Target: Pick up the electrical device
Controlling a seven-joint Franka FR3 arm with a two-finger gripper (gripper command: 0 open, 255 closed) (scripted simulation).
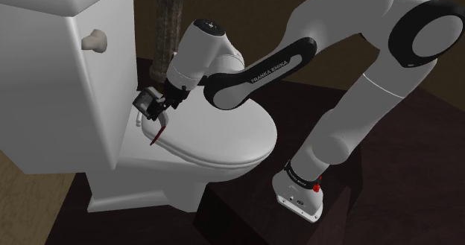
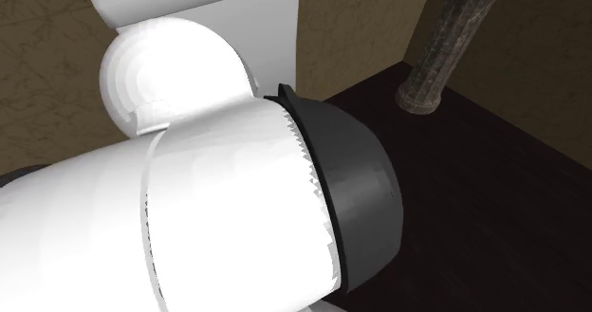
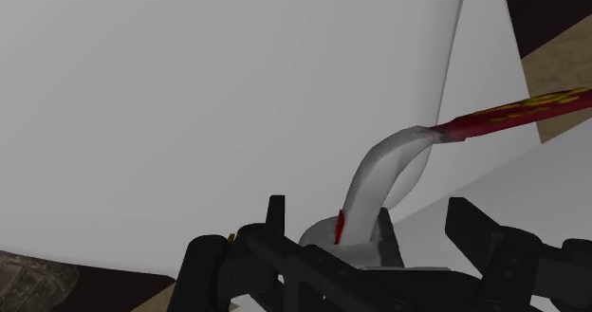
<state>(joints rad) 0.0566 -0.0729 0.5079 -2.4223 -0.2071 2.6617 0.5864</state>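
At the back of the closed white toilet lid, just in front of the tank, the slim red-and-grey electrical device sits between the black gripper's fingers, which stand wide apart and do not touch it.

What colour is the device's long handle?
The handle is red with yellow marks; wrist view shows best.

Device base partly behind the fingers, red end beyond the wrist view's edge.
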